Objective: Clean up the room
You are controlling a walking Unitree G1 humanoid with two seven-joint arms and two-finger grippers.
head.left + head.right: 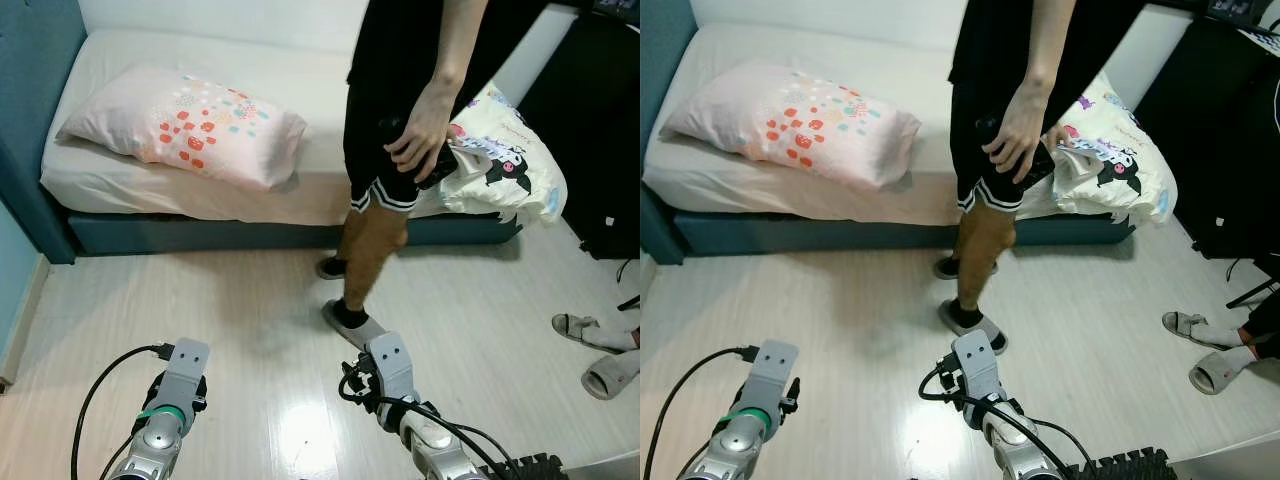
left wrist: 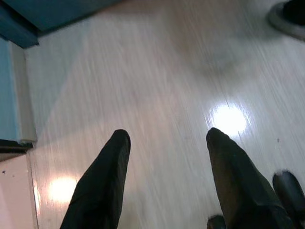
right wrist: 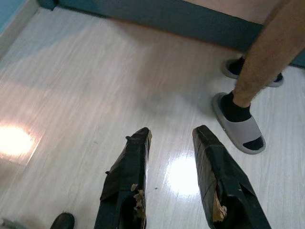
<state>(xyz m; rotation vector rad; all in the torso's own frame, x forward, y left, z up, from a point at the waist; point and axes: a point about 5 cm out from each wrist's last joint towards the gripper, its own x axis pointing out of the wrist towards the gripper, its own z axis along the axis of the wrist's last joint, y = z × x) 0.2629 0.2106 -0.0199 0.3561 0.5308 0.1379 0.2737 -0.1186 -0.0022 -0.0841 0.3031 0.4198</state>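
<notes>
Glossy pale wood-look floor (image 1: pixel 250 300) mirrors the ceiling lights.
At 11 o'clock, a soft printed cloth pillow (image 1: pixel 185 125) on a matt sheet (image 1: pixel 290 75); matt black fingers (image 3: pixel 128 176), grey rubbery slippers (image 3: pixel 238 126).

The two eye views look forward and down from the robot's head, from well back, and share the bed (image 1: pixel 200 190), the pillow (image 1: pixel 185 125), a standing person (image 1: pixel 985 150) and the pale floor (image 1: pixel 250 310); the right eye's picture sits slightly shifted sideways. The left wrist view looks closely down along the left gripper (image 2: pixel 167 143) at the floor near the bed's corner. The right wrist view looks along the right gripper (image 3: pixel 171 138), low over the floor, toward the person's slipper (image 3: pixel 238 124), shared with both eye views.
</notes>
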